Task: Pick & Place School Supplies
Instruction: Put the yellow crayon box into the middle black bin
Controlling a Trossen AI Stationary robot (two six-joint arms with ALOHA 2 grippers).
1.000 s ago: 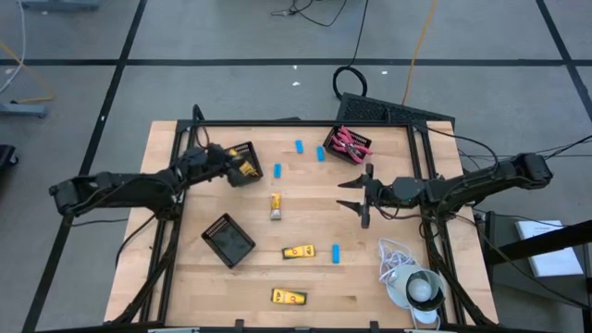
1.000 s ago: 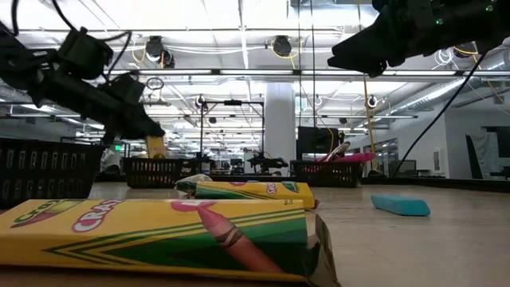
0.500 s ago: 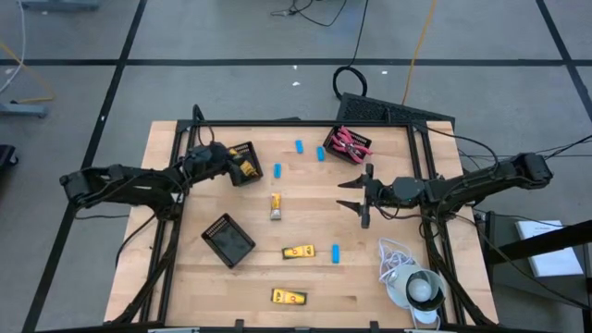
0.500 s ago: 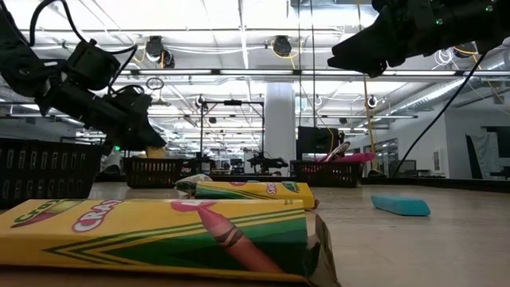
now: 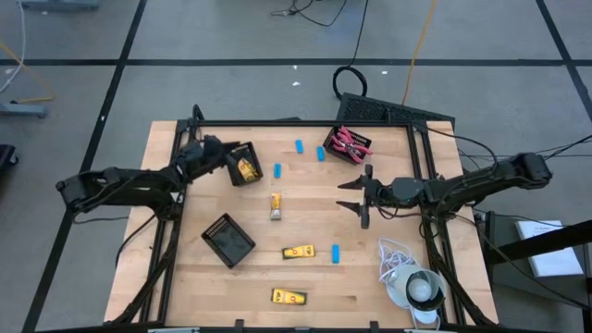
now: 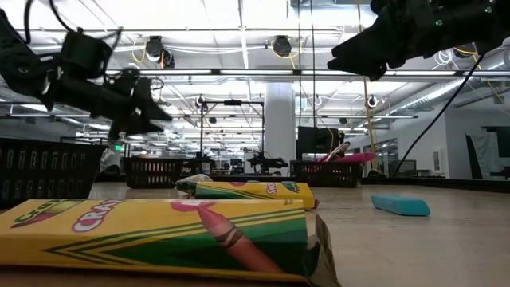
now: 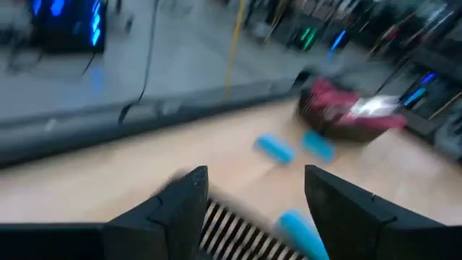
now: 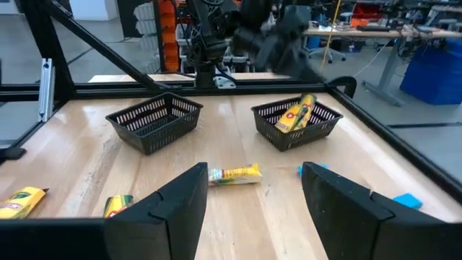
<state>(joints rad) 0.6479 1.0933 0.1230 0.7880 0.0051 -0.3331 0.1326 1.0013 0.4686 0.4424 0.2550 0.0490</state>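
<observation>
Inside: crayon box [image 5: 245, 169] in black tray [image 5: 233, 151].

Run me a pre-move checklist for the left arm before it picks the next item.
1. Left end effector open and empty: ok.
2. Crayon box settled inside its basket: ok.
3. Left end effector clear of that basket: cannot tell.
4. Next item, the crayon box at mid-table, lies free with nothing on it: ok.
5. Right end effector open and apart from that box: ok.
</observation>
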